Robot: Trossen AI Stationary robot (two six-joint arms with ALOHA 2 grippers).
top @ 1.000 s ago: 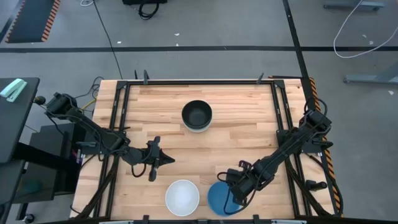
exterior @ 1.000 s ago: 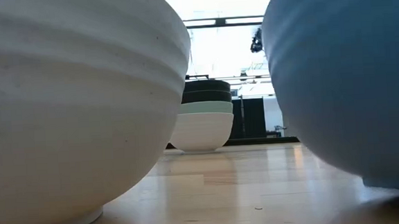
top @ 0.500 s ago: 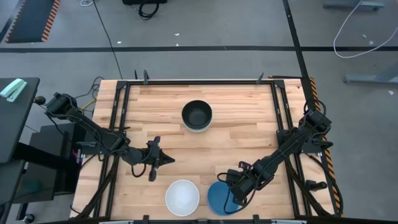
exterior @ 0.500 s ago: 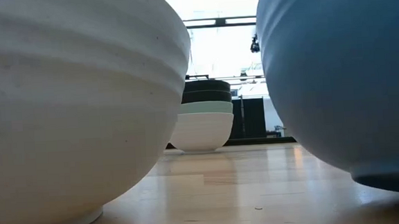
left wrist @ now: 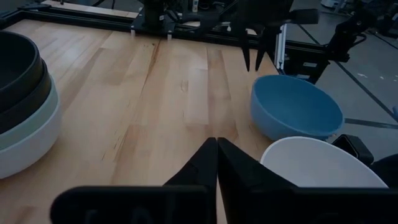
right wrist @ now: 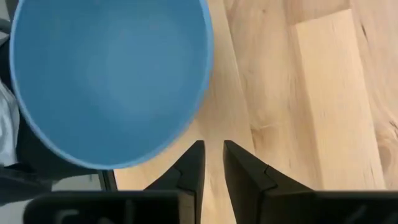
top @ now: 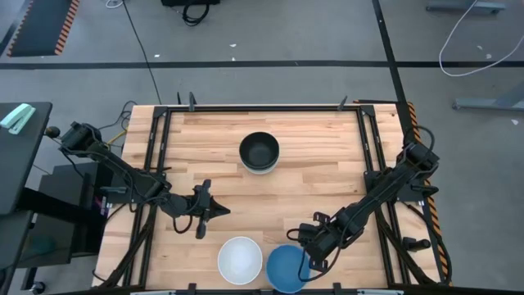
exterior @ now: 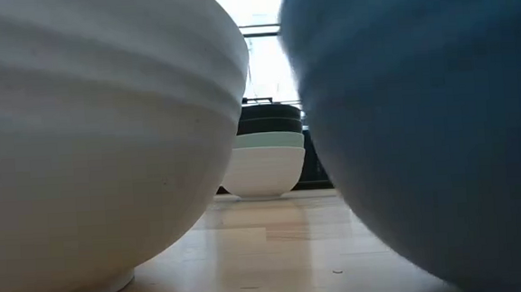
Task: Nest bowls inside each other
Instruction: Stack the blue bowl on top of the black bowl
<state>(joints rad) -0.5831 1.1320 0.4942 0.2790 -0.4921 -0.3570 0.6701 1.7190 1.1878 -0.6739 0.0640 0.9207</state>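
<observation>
The blue bowl [top: 284, 269] [right wrist: 106, 74] stands upright at the table's near edge, close beside a white bowl [top: 240, 260] [left wrist: 320, 163]. It fills the right of the low view [exterior: 422, 127]. A nested stack [top: 259, 152] [exterior: 263, 159] stands mid-table toward the far edge: a white bowl at the bottom, a mint one on it, black bowls on top. My right gripper [top: 308, 260] [right wrist: 212, 149] points down just right of the blue bowl's rim, open by a narrow gap and holding nothing. My left gripper [top: 223, 211] [left wrist: 216, 149] is shut over bare wood on the left.
A black frame rail [top: 246, 109] runs around the wooden table top, and the blue bowl's near side reaches over the near rail. Bare wood [top: 270, 205] lies between the stack and the two near bowls. Floor and cables lie beyond the table.
The blue bowl has slid toward the table's near edge and a little left, closer to the white bowl, and it looms larger in the low view. My right gripper, which stood over the bowl's right rim, now stands just clear of the bowl.
</observation>
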